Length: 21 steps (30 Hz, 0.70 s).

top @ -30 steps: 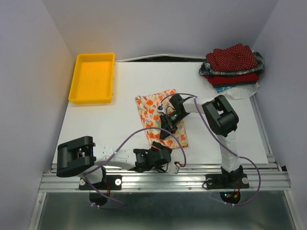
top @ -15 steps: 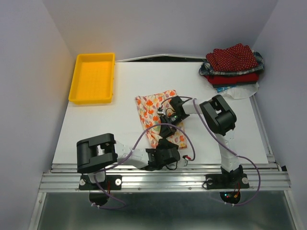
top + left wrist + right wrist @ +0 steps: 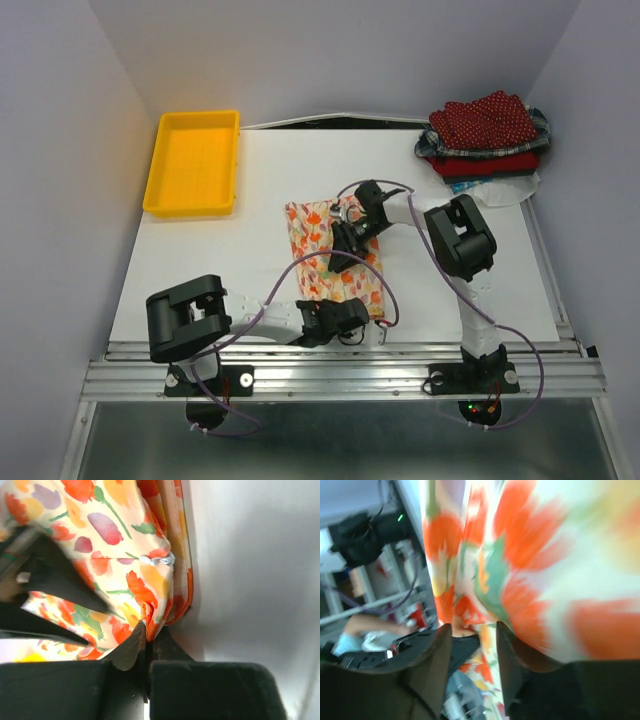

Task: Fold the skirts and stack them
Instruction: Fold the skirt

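Observation:
The cream skirt with orange-red blobs [image 3: 318,250] lies partly folded at the table's middle. My left gripper [image 3: 350,310] is at its near edge, toward the left corner, shut on a pinched fold of the hem [image 3: 148,625]. My right gripper [image 3: 343,243] hovers over the skirt's far half with its jaws apart and nothing between the fingers [image 3: 440,645]; the cloth [image 3: 535,555] fills that blurred view. At the back right corner the other skirts are stacked: the dark red dotted one [image 3: 490,118] on top, a plaid edge [image 3: 445,148] under it, then plain red [image 3: 487,164].
A yellow tray [image 3: 193,160] stands at the back left. White cloth or paper [image 3: 505,187] sticks out under the stack. Purple cables [image 3: 290,280] loop over the skirt from both arms. The metal rail [image 3: 340,375] runs along the near edge.
My left gripper has moved in to the skirt's near edge and shut on its hem. The right gripper has lifted toward the far side and opened wider. The skirt has shifted.

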Motion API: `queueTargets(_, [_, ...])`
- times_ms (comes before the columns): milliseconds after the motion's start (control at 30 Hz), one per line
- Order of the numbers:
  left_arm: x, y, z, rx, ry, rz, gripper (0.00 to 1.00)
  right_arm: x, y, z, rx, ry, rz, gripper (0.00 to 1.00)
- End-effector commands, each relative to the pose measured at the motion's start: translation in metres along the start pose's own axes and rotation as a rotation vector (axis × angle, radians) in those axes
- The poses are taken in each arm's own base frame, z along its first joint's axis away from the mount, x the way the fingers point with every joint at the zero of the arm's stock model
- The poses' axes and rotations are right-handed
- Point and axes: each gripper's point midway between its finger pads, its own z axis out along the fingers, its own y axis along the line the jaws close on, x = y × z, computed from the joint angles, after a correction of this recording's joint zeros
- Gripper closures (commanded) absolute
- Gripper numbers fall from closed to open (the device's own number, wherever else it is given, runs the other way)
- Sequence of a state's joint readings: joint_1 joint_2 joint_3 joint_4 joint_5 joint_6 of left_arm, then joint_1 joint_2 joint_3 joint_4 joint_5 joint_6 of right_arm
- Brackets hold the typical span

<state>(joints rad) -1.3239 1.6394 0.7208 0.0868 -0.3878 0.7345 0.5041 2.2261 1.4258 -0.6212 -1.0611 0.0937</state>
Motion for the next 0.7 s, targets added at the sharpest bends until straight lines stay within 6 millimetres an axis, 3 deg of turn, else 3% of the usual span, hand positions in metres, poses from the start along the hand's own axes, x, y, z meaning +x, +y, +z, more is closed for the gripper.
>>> queueTargets(0, [0.006, -0.049, -0.026, 0.282, -0.021, -0.011, 1.00, -0.083, 0.004, -0.078, 0.214, -0.257, -0.199, 0.47])
queueTargets(100, [-0.007, -0.050, -0.043, 0.346, -0.075, -0.061, 1.00, -0.112, 0.009, -0.112, 0.287, -0.325, -0.291, 0.40])
queueTargets(167, [-0.019, -0.043, -0.053, 0.353, -0.117, -0.105, 1.00, -0.121, 0.003, -0.119, 0.347, -0.330, -0.322, 0.31])
queueTargets(233, [-0.024, -0.042, -0.061, 0.369, -0.133, -0.131, 1.00, -0.136, -0.003, -0.133, 0.417, -0.360, -0.376, 0.30])
queueTargets(367, [-0.029, -0.045, -0.070, 0.438, -0.160, -0.166, 1.00, -0.150, -0.024, -0.134, 0.482, -0.356, -0.403, 0.30])
queueTargets(500, [-0.037, -0.044, -0.081, 0.523, -0.201, -0.210, 1.00, -0.149, -0.056, -0.118, 0.484, -0.310, -0.385, 0.32])
queueTargets(667, [-0.047, -0.027, -0.094, 0.609, -0.258, -0.277, 1.00, -0.143, -0.067, -0.103, 0.431, -0.277, -0.391, 0.32])
